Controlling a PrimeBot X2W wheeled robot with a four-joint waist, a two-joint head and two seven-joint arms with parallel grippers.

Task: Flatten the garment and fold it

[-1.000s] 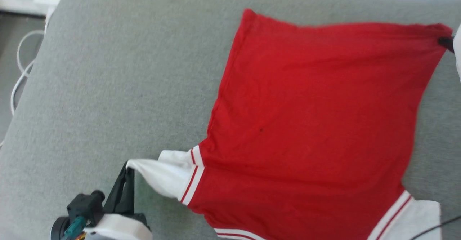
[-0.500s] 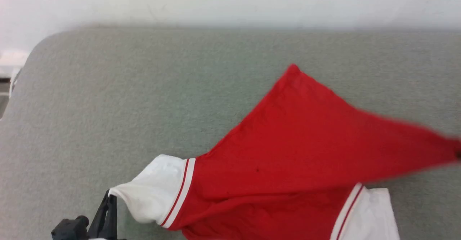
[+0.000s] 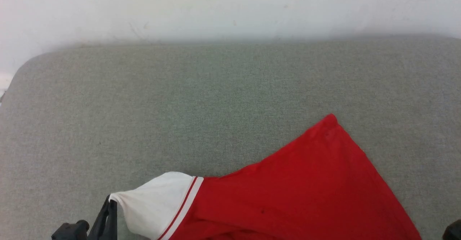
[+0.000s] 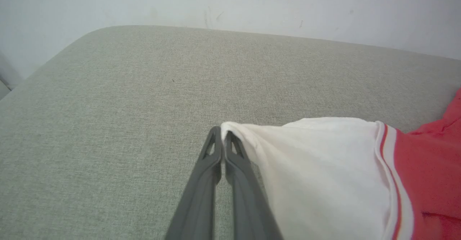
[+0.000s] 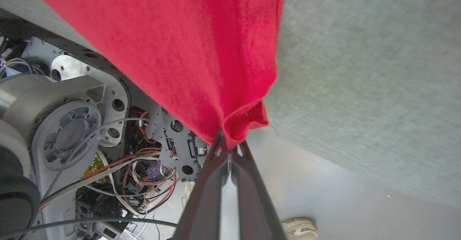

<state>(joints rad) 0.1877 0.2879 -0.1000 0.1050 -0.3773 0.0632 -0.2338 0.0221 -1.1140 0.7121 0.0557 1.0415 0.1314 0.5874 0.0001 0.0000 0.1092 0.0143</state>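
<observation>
The garment [image 3: 306, 193] is a red shirt with a white sleeve [image 3: 155, 204], lying plain red side up at the bottom right of the head view. One red hem corner [image 3: 329, 119] points up the grey surface. My left gripper [image 3: 111, 201] is shut on the tip of the white sleeve [image 4: 306, 168], seen close in the left wrist view, where the left gripper [image 4: 222, 131] pinches the cuff. In the right wrist view my right gripper [image 5: 227, 141] is shut on a bunched red corner of the garment [image 5: 201, 52], which hangs above it.
A grey padded surface [image 3: 180, 106] runs back to a white wall [image 3: 230, 5]. Its rounded left corner [image 3: 14, 78] is at the back. In the right wrist view the robot's base with wiring [image 5: 108, 142], pale floor and a shoe [image 5: 300, 227] lie beyond the surface edge.
The head view has tilted up toward the wall. The right-hand red corner has been carried down and toward me, out of the head view, so the red panel folds back. The left grip on the sleeve holds.
</observation>
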